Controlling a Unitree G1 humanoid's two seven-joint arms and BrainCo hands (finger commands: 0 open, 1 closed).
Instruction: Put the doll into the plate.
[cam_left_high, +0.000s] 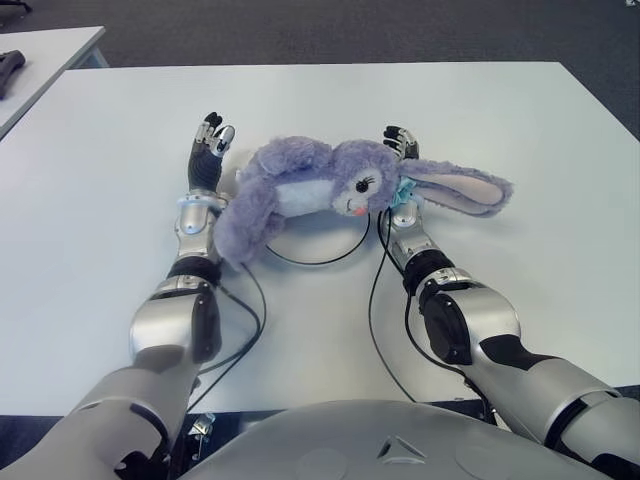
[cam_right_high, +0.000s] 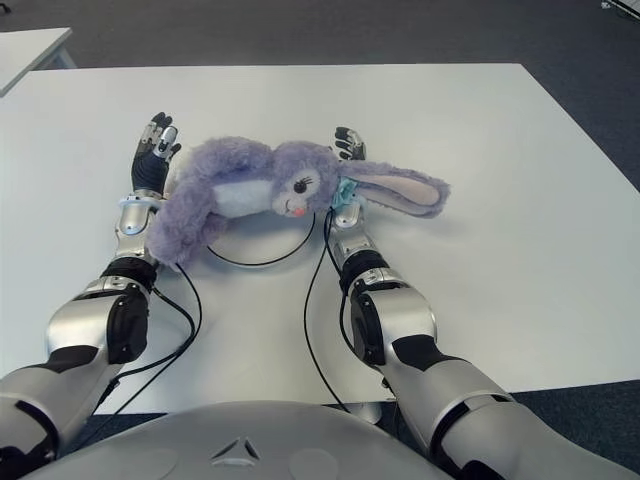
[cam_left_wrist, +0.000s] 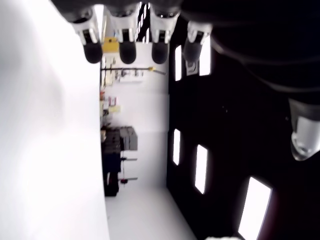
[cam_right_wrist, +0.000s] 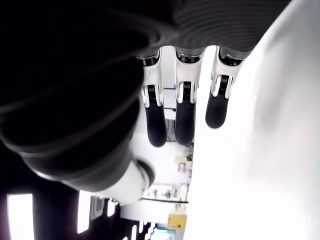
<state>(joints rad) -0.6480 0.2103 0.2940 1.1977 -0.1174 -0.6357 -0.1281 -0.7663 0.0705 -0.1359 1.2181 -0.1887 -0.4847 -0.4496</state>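
doll: one purple plush rabbit (cam_left_high: 330, 190) lying on its side across both forearms, ears toward the right
plate: one white plate (cam_left_high: 318, 240) under the doll, mostly hidden
left hand (cam_left_high: 208, 150): left of the doll, fingers extended, empty
right hand (cam_left_high: 400, 141): beyond the doll's head, fingers extended, empty
table (cam_left_high: 120, 180): one, white

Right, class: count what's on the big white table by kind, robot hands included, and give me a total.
plush rabbit doll: 1
plate, mostly hidden under the doll: 1
robot hands: 2, the left hand and the right hand, both with fingers open
Total: 4
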